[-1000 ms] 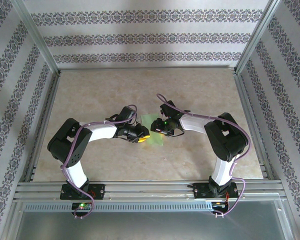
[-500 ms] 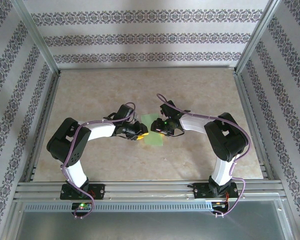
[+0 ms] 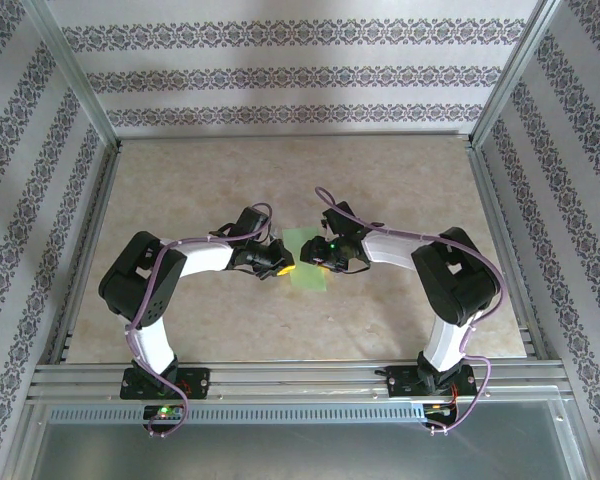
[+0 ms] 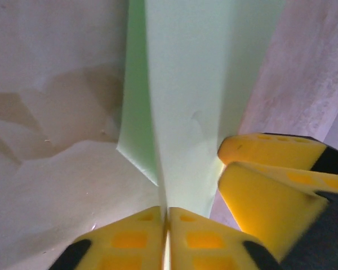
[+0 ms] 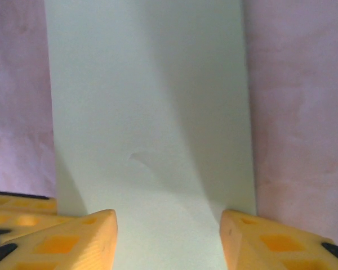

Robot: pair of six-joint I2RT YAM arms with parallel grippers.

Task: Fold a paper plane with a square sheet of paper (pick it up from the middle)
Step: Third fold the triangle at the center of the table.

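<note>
The top view is taken from a fixed point above and behind the left arm (image 3: 195,262) and right arm (image 3: 400,245), tilted down and forward, so the whole desk (image 3: 180,190) is seen from afar. The left wrist view is set just behind the left jaws, very near the desk, looking along the square sheet of paper (image 3: 310,280) — the right jaws are caught at its right side. The right wrist view is aimed down between the right jaws. The sheet is shared by all three.
</note>
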